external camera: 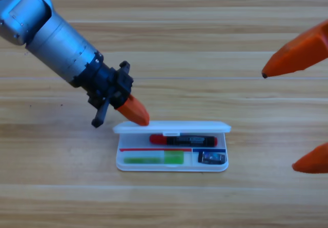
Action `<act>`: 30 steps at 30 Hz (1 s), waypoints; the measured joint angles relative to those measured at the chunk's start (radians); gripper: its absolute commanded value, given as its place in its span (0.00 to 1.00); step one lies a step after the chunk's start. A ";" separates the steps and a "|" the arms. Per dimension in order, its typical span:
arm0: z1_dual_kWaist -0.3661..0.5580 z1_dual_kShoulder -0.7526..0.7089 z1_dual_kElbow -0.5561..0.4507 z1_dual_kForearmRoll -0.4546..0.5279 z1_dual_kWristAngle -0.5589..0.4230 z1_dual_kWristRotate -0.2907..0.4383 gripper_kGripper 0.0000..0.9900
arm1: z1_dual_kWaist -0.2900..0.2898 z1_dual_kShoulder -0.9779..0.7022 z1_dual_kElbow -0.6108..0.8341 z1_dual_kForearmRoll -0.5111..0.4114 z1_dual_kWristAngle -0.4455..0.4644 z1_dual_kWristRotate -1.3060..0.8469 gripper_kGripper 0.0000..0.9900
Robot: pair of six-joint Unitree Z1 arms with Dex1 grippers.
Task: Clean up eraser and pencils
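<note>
The white case (121,159) lies at the table's middle front, and its lid (171,127) stands raised along the back edge. Inside it are the pencils. The black one with the red cap (183,140) lies in the back slot, and the pale green one (154,159) in the front left slot. In the front right slot sits the dark eraser (211,158). My left gripper (135,112) points down to the right, its orange jaws together, with the tip at the lid's left end. At the right edge my right gripper (279,121) shows large, with its jaws wide apart and nothing between them.
The left arm's grey body (48,33) crosses the upper left of the wooden table (169,48). The right gripper's jaws are cut off at the right edge.
</note>
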State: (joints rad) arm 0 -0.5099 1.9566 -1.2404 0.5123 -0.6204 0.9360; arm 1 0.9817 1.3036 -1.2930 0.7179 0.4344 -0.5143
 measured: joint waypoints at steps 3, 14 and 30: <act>-0.012 -0.002 0.019 -0.002 0.000 0.003 0.00 | 0.000 0.000 0.000 0.000 0.000 0.000 0.94; -0.034 -0.002 0.118 -0.110 0.032 0.003 0.00 | 0.000 0.000 0.000 0.000 0.000 0.000 0.94; -0.056 0.031 0.199 -0.261 0.078 -0.011 0.00 | 0.000 0.000 0.000 0.000 0.002 0.000 0.94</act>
State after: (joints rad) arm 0 -0.5664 1.9878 -1.0414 0.2514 -0.5427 0.9251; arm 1 0.9817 1.3036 -1.2930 0.7174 0.4368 -0.5142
